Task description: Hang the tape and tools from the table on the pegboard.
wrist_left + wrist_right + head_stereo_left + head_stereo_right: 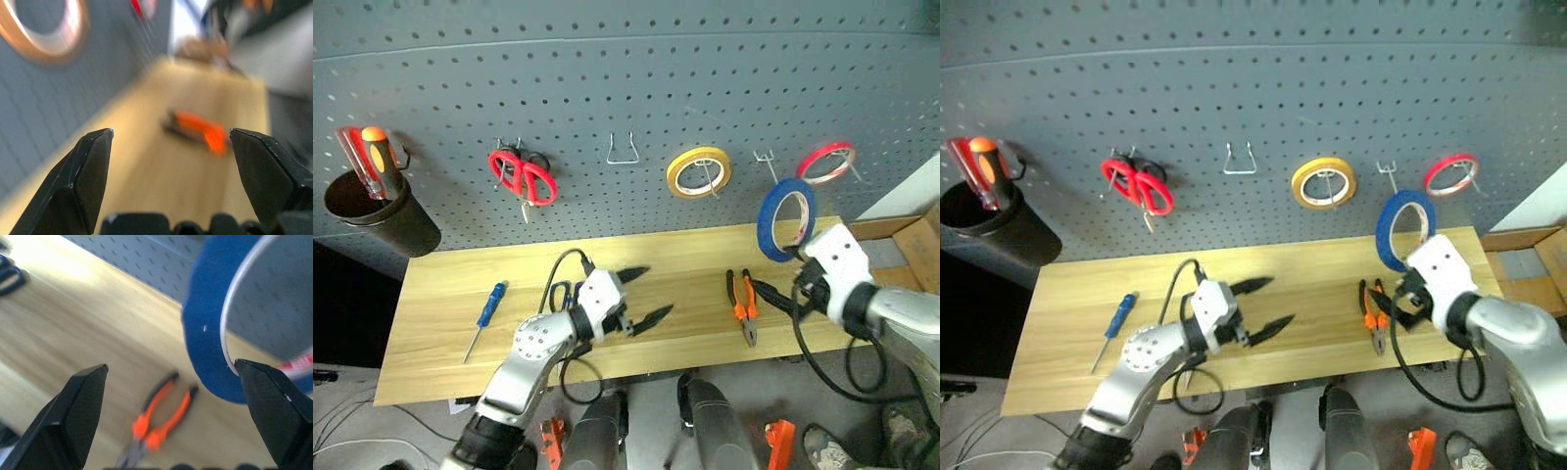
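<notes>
The blue tape [771,223] hangs in front of the pegboard [626,88], its top at a small hook [767,163]; I cannot tell whether it rests on the hook. My right gripper [781,276] is open just below and beside the ring, and one fingertip [254,377] sits at its edge. The orange-handled pliers [742,305] lie on the table [685,250] under that gripper. My left gripper [644,295] is open above the middle of the table. Dark scissor handles [558,294] peek out behind the left wrist. The blue screwdriver [489,305] lies at the left.
On the pegboard hang red scissors [524,176], a yellow tape ring [698,171] and a red tape ring [825,162], with a bare wire hook [624,149] between them. A black cup [382,220] with screwdrivers hangs at the left. Cardboard boxes [913,240] stand at the right.
</notes>
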Controlling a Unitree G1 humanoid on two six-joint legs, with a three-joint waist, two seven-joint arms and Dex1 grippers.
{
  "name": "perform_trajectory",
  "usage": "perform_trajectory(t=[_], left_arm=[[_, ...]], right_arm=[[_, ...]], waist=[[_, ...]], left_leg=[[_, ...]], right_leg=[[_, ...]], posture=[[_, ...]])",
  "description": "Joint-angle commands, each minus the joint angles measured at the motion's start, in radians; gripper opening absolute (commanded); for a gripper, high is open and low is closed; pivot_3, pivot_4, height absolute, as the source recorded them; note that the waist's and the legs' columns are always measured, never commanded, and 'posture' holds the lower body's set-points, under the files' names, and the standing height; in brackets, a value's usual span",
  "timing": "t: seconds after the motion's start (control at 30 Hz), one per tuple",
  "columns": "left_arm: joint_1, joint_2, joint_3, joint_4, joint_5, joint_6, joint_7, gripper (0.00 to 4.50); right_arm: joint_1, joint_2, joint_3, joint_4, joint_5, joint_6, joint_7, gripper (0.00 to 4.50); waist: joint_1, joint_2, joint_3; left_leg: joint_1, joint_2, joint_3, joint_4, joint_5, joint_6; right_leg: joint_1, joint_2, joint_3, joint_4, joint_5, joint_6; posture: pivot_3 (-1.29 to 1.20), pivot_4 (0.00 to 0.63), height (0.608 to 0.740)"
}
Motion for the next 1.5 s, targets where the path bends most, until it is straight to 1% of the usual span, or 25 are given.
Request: perform_trajectory(t=[0.03, 0.1, 0.13, 0.23, 0.33, 0.47, 0.57, 0.63, 0.7, 0.8, 0.87, 0.97, 1.07, 1.23, 1.5], left_arm=[[0.014, 0.005, 0.027, 0.000, -0.038, 0.008, -0.025, 4.09], [0.017, 0.012, 0.030, 0.014, -0.029, -0.006, -0.030, 4.09], [0.019, 0.012, 0.031, 0.012, -0.029, -0.006, -0.031, 4.09], [0.021, 0.007, 0.034, 0.000, -0.035, 0.003, -0.027, 4.09], [0.016, -0.005, 0.037, -0.008, -0.036, 0.014, -0.014, 4.09], [0.022, -0.011, 0.036, -0.012, -0.030, 0.011, -0.007, 4.09], [0.022, -0.008, 0.041, -0.035, -0.051, 0.028, -0.017, 4.09], [0.019, 0.006, 0.041, -0.036, -0.052, 0.030, -0.034, 4.09], [0.016, 0.028, 0.032, -0.042, -0.058, 0.043, -0.067, 4.09], [0.019, 0.060, 0.009, -0.062, -0.057, 0.055, -0.115, 4.09], [0.023, 0.065, 0.003, -0.078, -0.067, 0.073, -0.126, 4.09], [0.029, 0.067, 0.001, -0.095, -0.075, 0.098, -0.132, 4.09], [0.038, 0.068, 0.000, -0.104, -0.070, 0.103, -0.132, 4.09], [0.042, 0.069, 0.007, -0.122, -0.076, 0.115, -0.125, 4.09], [0.036, 0.070, 0.013, -0.145, -0.082, 0.135, -0.114, 4.09]], right_arm=[[0.030, 0.125, 0.075, 0.085, -0.005, 0.173, -0.112, 4.27], [0.003, 0.161, 0.098, 0.103, -0.034, 0.152, -0.154, 4.27], [-0.026, 0.193, 0.102, 0.134, -0.052, 0.144, -0.187, 4.27], [-0.068, 0.228, 0.114, 0.171, -0.072, 0.122, -0.225, 4.27], [-0.073, 0.204, 0.150, 0.182, -0.082, 0.110, -0.225, 4.27], [-0.070, 0.187, 0.169, 0.184, -0.090, 0.091, -0.216, 4.27], [-0.064, 0.141, 0.154, 0.157, -0.049, 0.106, -0.154, 4.27], [-0.052, 0.085, 0.143, 0.158, -0.044, 0.122, -0.125, 4.27], [-0.040, 0.023, 0.146, 0.198, -0.061, 0.131, -0.119, 4.27], [-0.031, -0.019, 0.136, 0.278, -0.063, 0.100, -0.100, 4.27], [-0.014, -0.079, 0.172, 0.346, -0.076, 0.022, -0.042, 4.27], [0.003, -0.171, 0.263, 0.418, -0.120, -0.107, 0.038, 4.27], [-0.031, -0.168, 0.288, 0.510, -0.142, -0.185, 0.065, 4.27], [-0.085, -0.143, 0.338, 0.602, -0.178, -0.264, 0.097, 4.27], [-0.136, -0.090, 0.397, 0.718, -0.224, -0.290, 0.115, 4.27]], waist=[[0.006, 0.000, 0.000], [-0.002, 0.012, 0.005], [-0.009, 0.015, 0.005], [-0.016, 0.015, 0.005], [-0.012, 0.015, 0.005], [-0.011, 0.015, 0.005], [-0.011, 0.015, 0.005], [-0.010, 0.015, 0.005], [-0.009, 0.015, 0.005], [-0.009, 0.015, 0.005], [-0.009, 0.015, 0.005], [-0.009, 0.015, 0.005], [-0.012, 0.014, 0.005], [-0.011, 0.014, 0.006], [-0.006, 0.014, 0.006]], left_leg=[[0.000, 0.000, -0.002, 0.001, 0.000, 0.000], [-0.003, -0.003, 0.005, 0.002, 0.000, 0.004], [-0.003, -0.004, 0.008, 0.002, 0.002, 0.007], [-0.001, -0.003, 0.010, 0.002, 0.006, 0.005], [-0.001, 0.000, 0.007, 0.000, 0.008, 0.001], [-0.002, 0.000, 0.005, 0.000, 0.010, -0.003], [-0.003, -0.001, 0.006, 0.000, 0.010, -0.002], [-0.003, -0.001, 0.007, 0.000, 0.010, -0.001], [-0.003, -0.001, 0.006, 0.000, 0.009, 0.000], [-0.003, -0.001, 0.006, 0.000, 0.008, 0.001], [-0.003, -0.001, 0.006, 0.000, 0.008, 0.001], [-0.003, -0.001, 0.007, 0.000, 0.008, 0.002], [-0.002, -0.001, 0.007, 0.000, 0.008, 0.002], [-0.002, 0.000, 0.007, 0.000, 0.008, 0.002], [-0.003, -0.001, 0.006, 0.000, 0.009, 0.000]], right_leg=[[0.001, 0.000, -0.001, 0.000, 0.000, 0.000], [-0.003, -0.003, 0.004, 0.001, 0.004, -0.003], [-0.005, -0.004, 0.007, 0.001, 0.006, -0.001], [-0.004, -0.003, 0.008, 0.001, 0.008, 0.001], [-0.005, -0.001, 0.004, 0.003, 0.008, 0.000], [-0.005, -0.001, 0.003, 0.004, 0.009, 0.000], [-0.006, -0.001, 0.004, 0.003, 0.009, 0.000], [-0.006, -0.001, 0.004, 0.002, 0.009, 0.000], [-0.005, -0.002, 0.004, 0.002, 0.009, 0.000], [-0.005, -0.002, 0.004, 0.002, 0.009, 0.000], [-0.005, -0.002, 0.004, 0.002, 0.009, 0.000], [-0.005, -0.002, 0.004, 0.002, 0.009, 0.000], [-0.005, -0.002, 0.004, 0.002, 0.009, 0.000], [-0.005, -0.002, 0.004, 0.002, 0.009, 0.000], [-0.005, -0.002, 0.004, 0.001, 0.009, 0.000]], posture=[[-0.27, 0.333, 0.740], [-0.26, 0.335, 0.740], [-0.26, 0.334, 0.740], [-0.26, 0.334, 0.740], [-0.25, 0.333, 0.740], [-0.25, 0.333, 0.740], [-0.24, 0.334, 0.740], [-0.24, 0.337, 0.740], [-0.23, 0.335, 0.740], [-0.23, 0.336, 0.740], [-0.23, 0.342, 0.740], [-0.23, 0.348, 0.740], [-0.23, 0.348, 0.740], [-0.22, 0.346, 0.740], [-0.20, 0.347, 0.740]])
